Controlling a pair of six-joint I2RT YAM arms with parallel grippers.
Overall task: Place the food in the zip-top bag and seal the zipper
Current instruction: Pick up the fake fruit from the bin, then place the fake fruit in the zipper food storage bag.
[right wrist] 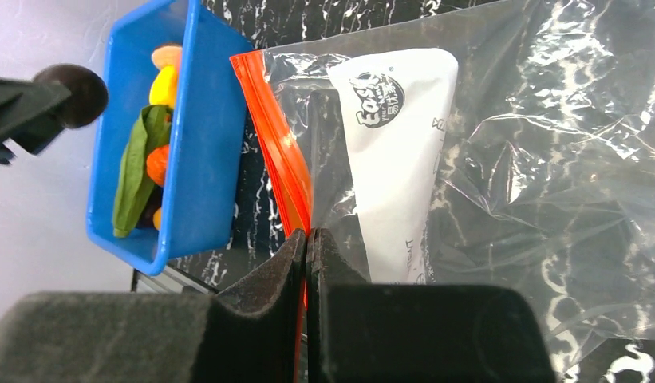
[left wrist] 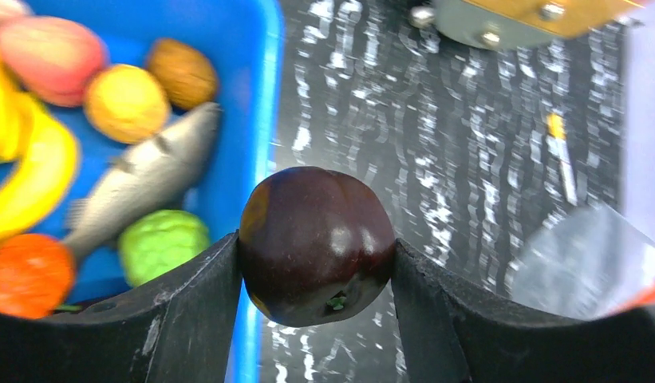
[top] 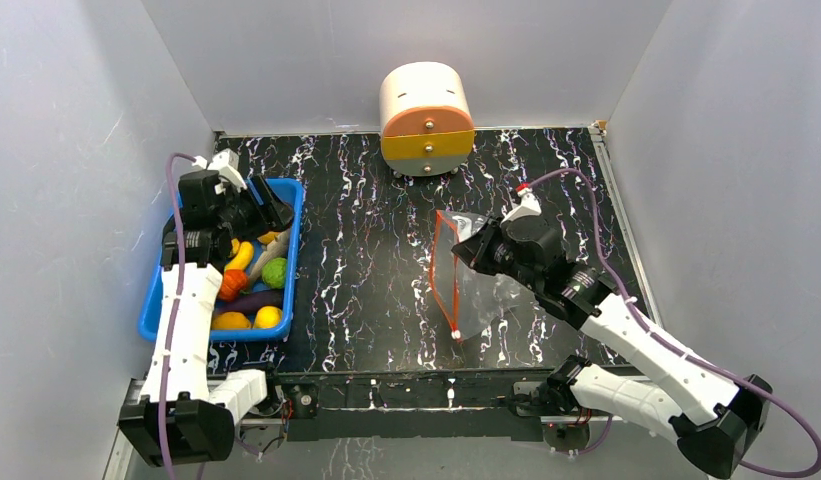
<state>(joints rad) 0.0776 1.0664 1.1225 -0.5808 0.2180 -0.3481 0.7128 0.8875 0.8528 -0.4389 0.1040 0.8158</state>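
My left gripper (left wrist: 317, 275) is shut on a dark brown round fruit (left wrist: 317, 243), held above the right rim of the blue bin (left wrist: 264, 96). In the top view this gripper (top: 273, 213) is over the bin's far right corner. The fruit also shows in the right wrist view (right wrist: 76, 96). My right gripper (right wrist: 308, 239) is shut on the red-orange zipper strip (right wrist: 278, 152) of the clear zip-top bag (right wrist: 515, 159), holding its mouth edge up. The bag (top: 481, 290) has a white label (right wrist: 396, 159) and lies right of centre.
The blue bin (top: 294, 235) at the left holds more food: a banana (left wrist: 37, 171), a grey fish (left wrist: 140, 179), a green ball (left wrist: 163, 243) and several orange and yellow pieces. A round white and orange drawer unit (top: 426, 120) stands at the back. Grey walls enclose the table.
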